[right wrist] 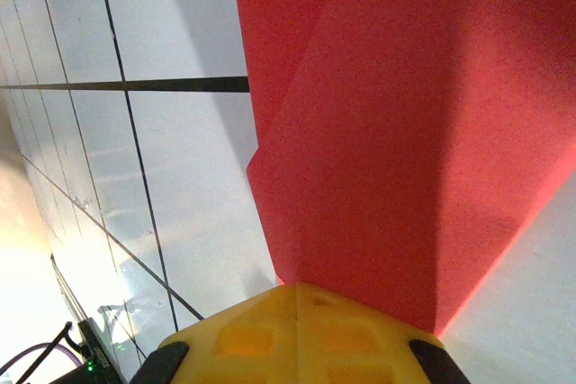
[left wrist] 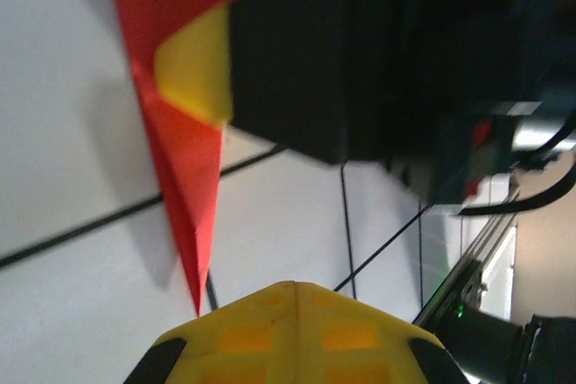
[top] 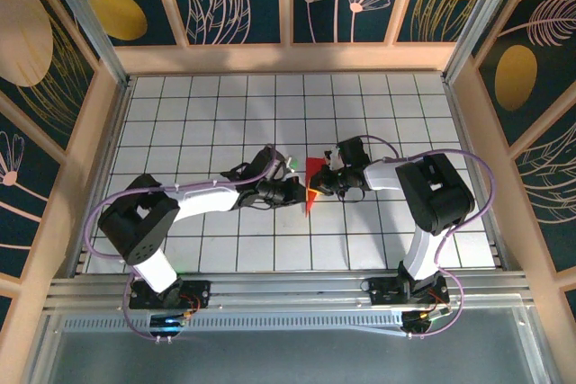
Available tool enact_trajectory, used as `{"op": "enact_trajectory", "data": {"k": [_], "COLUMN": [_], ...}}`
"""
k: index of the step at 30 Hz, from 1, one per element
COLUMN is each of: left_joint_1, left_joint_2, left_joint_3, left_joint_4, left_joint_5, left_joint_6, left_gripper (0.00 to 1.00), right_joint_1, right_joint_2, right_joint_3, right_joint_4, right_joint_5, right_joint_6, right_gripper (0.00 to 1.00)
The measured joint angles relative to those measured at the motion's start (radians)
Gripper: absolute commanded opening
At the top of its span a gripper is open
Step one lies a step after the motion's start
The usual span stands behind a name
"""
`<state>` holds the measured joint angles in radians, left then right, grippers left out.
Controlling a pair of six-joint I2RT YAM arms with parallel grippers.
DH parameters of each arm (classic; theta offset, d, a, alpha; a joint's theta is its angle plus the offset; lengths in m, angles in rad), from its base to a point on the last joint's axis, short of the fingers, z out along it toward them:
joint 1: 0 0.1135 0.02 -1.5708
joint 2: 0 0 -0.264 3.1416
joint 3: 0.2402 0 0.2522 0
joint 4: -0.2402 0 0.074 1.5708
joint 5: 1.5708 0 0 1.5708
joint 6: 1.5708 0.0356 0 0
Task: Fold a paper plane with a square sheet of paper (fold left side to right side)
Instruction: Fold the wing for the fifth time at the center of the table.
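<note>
The red paper (top: 314, 171) lies on the white grid table as a slim creased dart, wide end to the back and point towards the arms. My right gripper (top: 317, 189) is shut and presses down on the paper's right side; in the right wrist view its closed yellow tip (right wrist: 301, 287) rests on the red paper (right wrist: 405, 132). My left gripper (top: 300, 192) is shut just left of the dart. In the left wrist view its closed tip (left wrist: 292, 287) sits beside the paper's point (left wrist: 191, 195), not touching it. The right gripper's fingertip (left wrist: 193, 74) shows there on the paper.
The tiled table (top: 216, 114) is fenced by wooden walls (top: 288, 58) at the back and both sides. An aluminium rail (top: 288, 294) runs along the near edge by the arm bases. The right arm's black body (left wrist: 360, 51) stands close to the left gripper.
</note>
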<state>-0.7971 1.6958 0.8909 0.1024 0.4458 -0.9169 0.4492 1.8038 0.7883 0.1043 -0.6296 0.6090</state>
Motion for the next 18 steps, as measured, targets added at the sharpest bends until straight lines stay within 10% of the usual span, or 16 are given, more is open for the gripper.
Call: {"op": "enact_trajectory", "data": {"k": [18], "left_joint_1": [0.0], "left_joint_2": [0.203], "left_joint_3": [0.097], "left_joint_4": [0.029], "left_joint_5": [0.044], "left_joint_6": [0.012], "left_gripper": [0.0], "right_joint_1": [0.009], "right_joint_2": [0.0], "right_joint_3": [0.0], "right_joint_4": [0.01], "right_joint_5": [0.01], "right_joint_6": [0.0], "right_gripper": [0.0]}}
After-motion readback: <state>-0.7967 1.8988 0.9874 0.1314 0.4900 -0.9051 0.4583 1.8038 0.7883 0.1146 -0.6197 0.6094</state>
